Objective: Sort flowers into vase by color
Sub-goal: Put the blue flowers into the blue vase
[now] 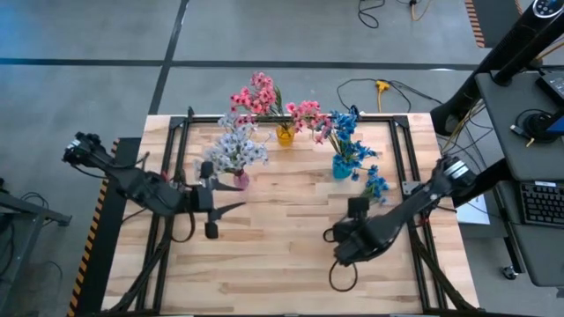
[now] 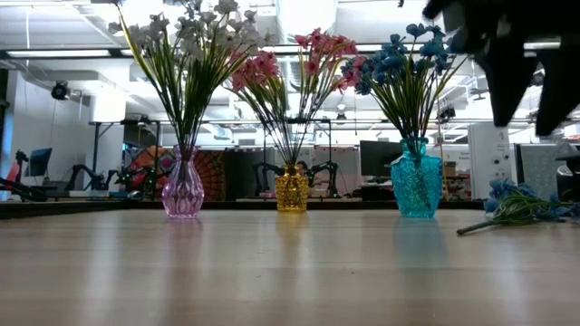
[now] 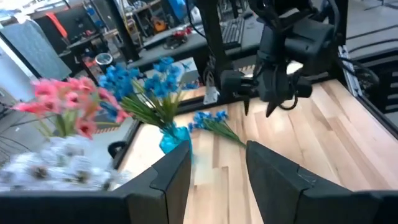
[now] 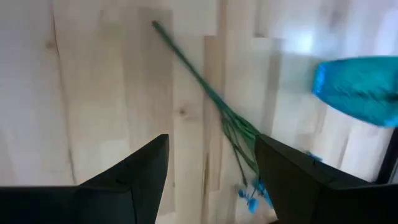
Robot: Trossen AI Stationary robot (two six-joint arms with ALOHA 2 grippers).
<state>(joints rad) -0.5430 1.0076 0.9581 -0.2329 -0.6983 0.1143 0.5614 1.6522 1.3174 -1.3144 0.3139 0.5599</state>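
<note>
Three vases stand on the wooden table. A pink vase [image 1: 240,180] holds white flowers [image 1: 234,145]. A yellow vase [image 1: 285,135] holds pink flowers [image 1: 264,95]. A blue vase [image 1: 342,165] holds blue flowers [image 1: 345,128]. One loose blue flower sprig [image 1: 377,185] lies flat on the table to the right of the blue vase, its stem [image 4: 205,81] pointing toward the near edge. My right gripper [image 4: 211,143] hangs open above that stem, pointing steeply down and touching nothing. My left gripper [image 3: 217,152] is open and empty, near the pink vase, pointing toward the table's right.
Black metal frame rails [image 1: 181,150] run along the table's left, right and far sides. Bare wood [image 1: 282,255] fills the near half of the table. Cables [image 1: 379,88] lie on the floor behind, and a desk with a keyboard [image 1: 538,202] stands at the right.
</note>
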